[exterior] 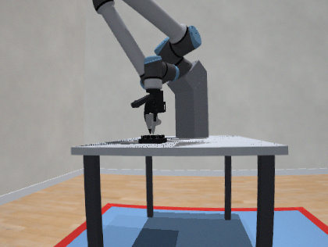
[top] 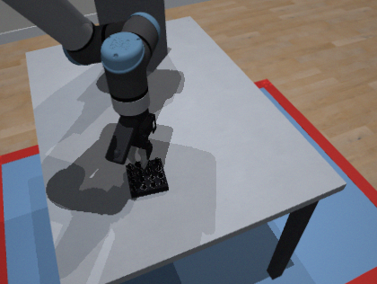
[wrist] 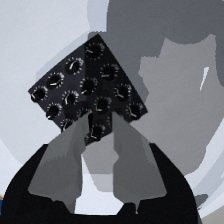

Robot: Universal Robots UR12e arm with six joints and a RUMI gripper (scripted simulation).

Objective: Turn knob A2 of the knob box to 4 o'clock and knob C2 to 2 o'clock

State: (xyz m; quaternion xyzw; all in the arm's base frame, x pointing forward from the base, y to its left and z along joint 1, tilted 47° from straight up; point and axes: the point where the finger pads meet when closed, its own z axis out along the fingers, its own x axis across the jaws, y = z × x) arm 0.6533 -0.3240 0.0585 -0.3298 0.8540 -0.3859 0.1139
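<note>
The black knob box (top: 147, 179) lies flat on the grey table, left of the middle. It also shows in the exterior view (exterior: 152, 138) and, turned like a diamond, in the wrist view (wrist: 90, 95). Its top carries several small knobs with white marks. My gripper (top: 141, 159) (exterior: 152, 130) points down over the box's far edge, with the tips a little above it. In the wrist view the fingers stand a narrow gap apart and hold nothing. One knob (wrist: 95, 131) at the box's lower edge shows in that gap, below the tips. I cannot tell which knob it is.
The robot's grey base column (exterior: 191, 103) stands at the back of the table. The arm's shadows fall around the box. The table's left edge (top: 45, 180) is not far from the box.
</note>
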